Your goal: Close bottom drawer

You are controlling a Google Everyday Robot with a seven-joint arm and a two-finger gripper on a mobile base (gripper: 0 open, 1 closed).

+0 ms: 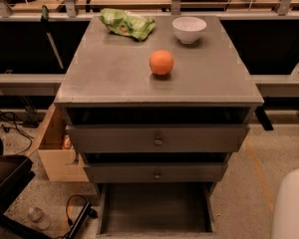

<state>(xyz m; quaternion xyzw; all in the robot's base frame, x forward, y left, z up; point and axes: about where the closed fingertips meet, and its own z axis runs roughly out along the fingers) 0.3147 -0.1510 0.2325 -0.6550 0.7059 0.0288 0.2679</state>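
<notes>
The grey-brown, shallow bottom drawer (154, 210) stands pulled out at floor level, its tray reaching forward from under the front edge of the grey square counter (114, 76). The gripper is out of view, so how wide it stands cannot be told. Only a white rounded part of the robot arm (291, 208) shows, to the right of the drawer's right wall and apart from it, below the counter's front right corner.

Above the drawer sit the mid-sized grey drawer front (189, 173) with a small brass knob, then the wider grey drawer front (199, 139), each with a dark gap over it. On the counter, a round orange fruit (161, 62) lies near the middle, a white ceramic bowl (189, 29) near the back right corner, and a crumpled green plastic bag (127, 24) by the back edge towards the left. A brown cardboard box (57, 151) stands on the floor against the counter's left side.
</notes>
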